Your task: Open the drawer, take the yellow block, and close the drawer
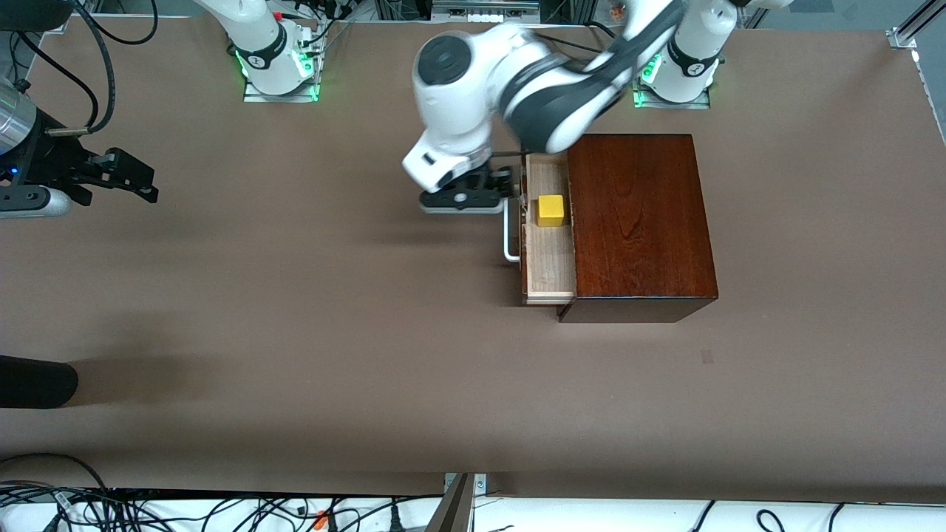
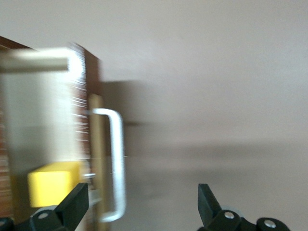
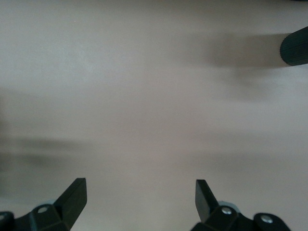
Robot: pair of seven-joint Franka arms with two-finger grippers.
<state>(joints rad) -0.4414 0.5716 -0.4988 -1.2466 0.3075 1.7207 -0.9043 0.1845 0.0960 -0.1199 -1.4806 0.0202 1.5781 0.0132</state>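
Two white Franka arms with dark grey joint bands rise from metal base plates lit by green lights; the left gripper (image 1: 484, 193) and right gripper (image 1: 137, 179) are black, each with silver screws at the finger roots; black cables trail alongside.

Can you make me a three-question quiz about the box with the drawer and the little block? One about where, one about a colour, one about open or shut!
1. Where is the yellow block?
A. in the drawer
B. on top of the wooden box
C. on the bare table

2. What colour is the drawer's handle?
A. black
B. white
C. yellow

3. How is the drawer?
A. shut tight
B. pulled part way out
C. lifted off the table

Answers:
1 A, the block sits on the pale wood inside.
2 B, the bar looks white in the front and left wrist views.
3 B, its pale inside shows in front of the box.
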